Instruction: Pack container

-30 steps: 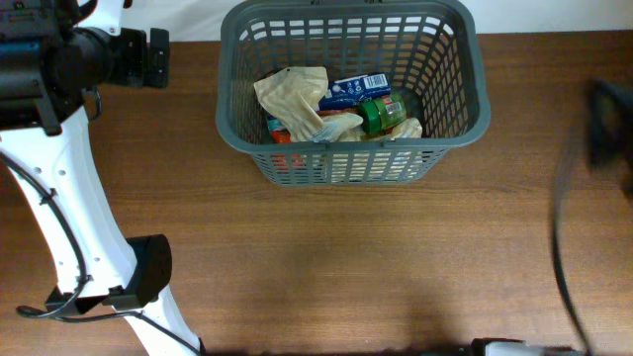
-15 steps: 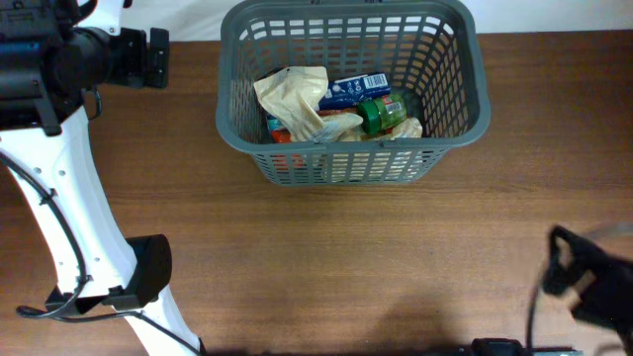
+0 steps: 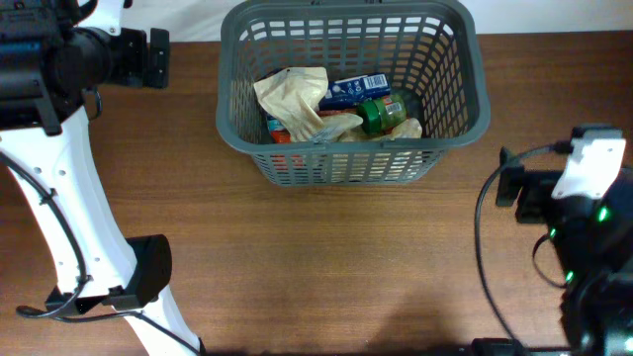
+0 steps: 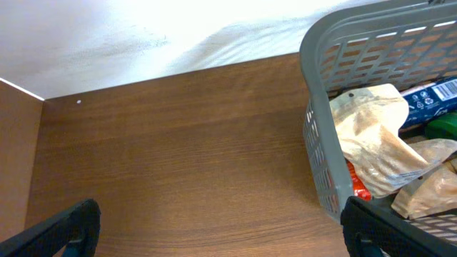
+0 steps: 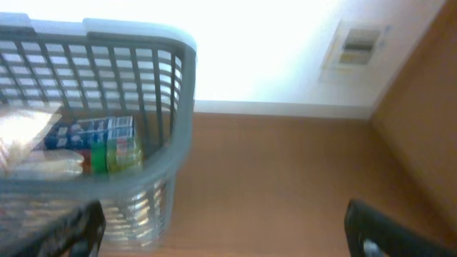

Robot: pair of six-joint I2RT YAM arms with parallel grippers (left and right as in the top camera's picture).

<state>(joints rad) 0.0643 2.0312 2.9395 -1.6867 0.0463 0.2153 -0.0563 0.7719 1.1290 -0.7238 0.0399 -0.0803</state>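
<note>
The dark grey slotted basket [image 3: 475, 94] stands at the back middle of the table. Inside lie beige packets [image 3: 294, 97], a blue packet [image 3: 353, 90] and a green bottle [image 3: 381, 113]. The basket also shows in the left wrist view [image 4: 314, 135] and the right wrist view [image 5: 178, 135]. My left gripper [image 4: 218, 232] is open and empty, left of the basket over bare wood. My right gripper [image 5: 221, 228] is open and empty, right of the basket; the arm [image 3: 584, 193] is at the table's right edge.
The left arm's white links and base [image 3: 79, 247] run down the table's left side. A white wall [image 4: 143, 36] lies behind the table. The brown wooden tabletop [image 3: 346, 267] stretches in front of the basket.
The right arm has swung in from the far right edge and is still moving at the right of the basket. The left arm and basket have not moved.
</note>
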